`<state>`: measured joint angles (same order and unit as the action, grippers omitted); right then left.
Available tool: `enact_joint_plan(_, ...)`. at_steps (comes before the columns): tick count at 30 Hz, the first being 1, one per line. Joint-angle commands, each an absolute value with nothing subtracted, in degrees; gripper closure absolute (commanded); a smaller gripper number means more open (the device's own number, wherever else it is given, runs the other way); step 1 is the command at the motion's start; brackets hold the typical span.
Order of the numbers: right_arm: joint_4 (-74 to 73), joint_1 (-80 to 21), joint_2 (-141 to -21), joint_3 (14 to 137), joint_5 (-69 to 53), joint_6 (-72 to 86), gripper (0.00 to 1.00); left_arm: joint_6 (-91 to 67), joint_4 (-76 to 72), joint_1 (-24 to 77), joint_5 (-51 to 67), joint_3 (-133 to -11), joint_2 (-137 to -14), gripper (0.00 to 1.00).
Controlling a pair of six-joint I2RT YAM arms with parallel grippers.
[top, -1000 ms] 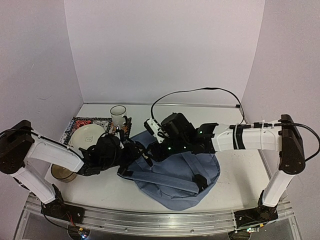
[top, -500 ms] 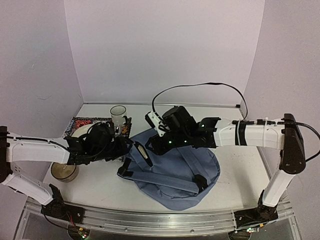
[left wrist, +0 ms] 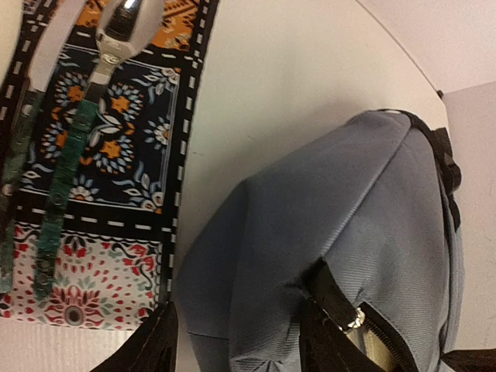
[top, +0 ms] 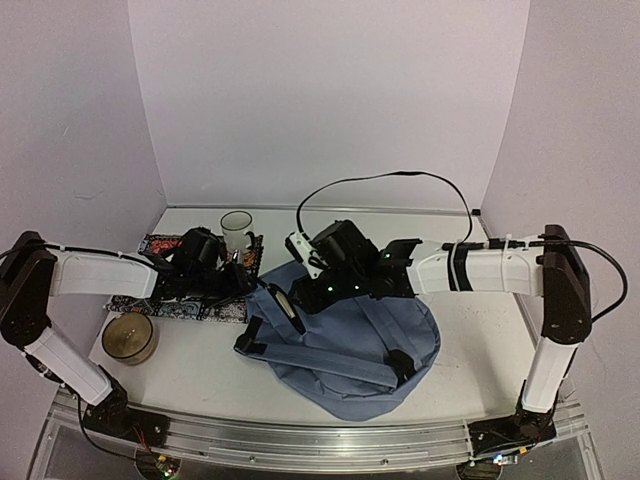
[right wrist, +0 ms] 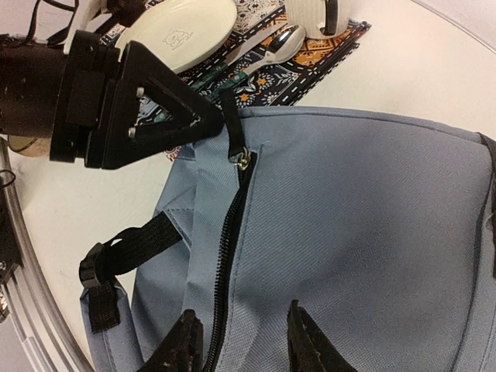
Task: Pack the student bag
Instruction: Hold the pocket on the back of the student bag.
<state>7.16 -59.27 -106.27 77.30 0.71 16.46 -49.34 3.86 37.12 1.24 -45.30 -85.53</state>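
Observation:
The blue-grey student bag (top: 345,345) lies flat in the middle of the table, its zipper (right wrist: 229,232) partly undone at the upper left corner. My left gripper (top: 243,284) is open at that corner. In the left wrist view (left wrist: 240,329) its fingers straddle a fold of the bag (left wrist: 310,194), the right one against the black zipper tab (left wrist: 329,291). One left finger (right wrist: 167,108) shows in the right wrist view, its tip at the tab (right wrist: 231,124). My right gripper (top: 303,293) is open, its fingertips hovering over the bag's fabric either side of the zipper (right wrist: 244,333).
A patterned placemat (top: 185,308) lies left of the bag, with a spoon (left wrist: 128,23), green-handled cutlery (left wrist: 74,147), a cream plate (right wrist: 182,27) and a white mug (top: 237,232) on it. A round brownish container (top: 127,337) stands at the near left. A black cable (top: 400,180) arcs above the right arm.
My left arm has swung up and stretched out, and its gripper has drawn back left toward the placemat, now covering the plate. My right gripper has shifted slightly left along the bag.

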Motion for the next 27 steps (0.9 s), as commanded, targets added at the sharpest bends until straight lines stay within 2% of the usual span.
enact_joint_plan(1, 5.17, -59.01, -108.40, 78.71, 1.66, 17.49, 0.63, -47.95, -3.55, 37.00, 11.55, -44.76, -86.65, 0.45)
enact_joint_plan(6, 5.10, -58.90, -107.74, 77.52, 1.99, 17.84, 0.63, -48.44, -6.66, 37.00, 15.41, -43.88, -88.88, 0.54)
enact_joint_plan(8, 5.04, -58.94, -106.75, 76.97, 2.21, 17.82, 0.63, -48.75, -7.67, 37.00, 16.88, -43.57, -88.99, 0.64)
enact_joint_plan(11, 5.01, -58.90, -105.09, 76.50, 2.23, 17.45, 0.63, -49.15, -8.59, 37.00, 18.34, -42.87, -86.67, 0.86)
enact_joint_plan(14, 4.84, -58.97, -102.84, 76.39, 1.26, 16.90, 0.63, -49.68, -8.85, 37.09, 19.94, -42.15, -82.42, 0.99)
enact_joint_plan(20, 4.67, -58.92, -100.65, 79.43, -1.46, 13.44, 0.59, -51.55, -9.08, 37.71, 23.06, -43.16, -75.03, 1.00)
enact_joint_plan(27, 4.48, -58.87, -103.70, 86.70, -4.75, 11.49, 0.58, -53.33, -9.08, 40.28, 24.67, -46.75, -73.21, 1.00)
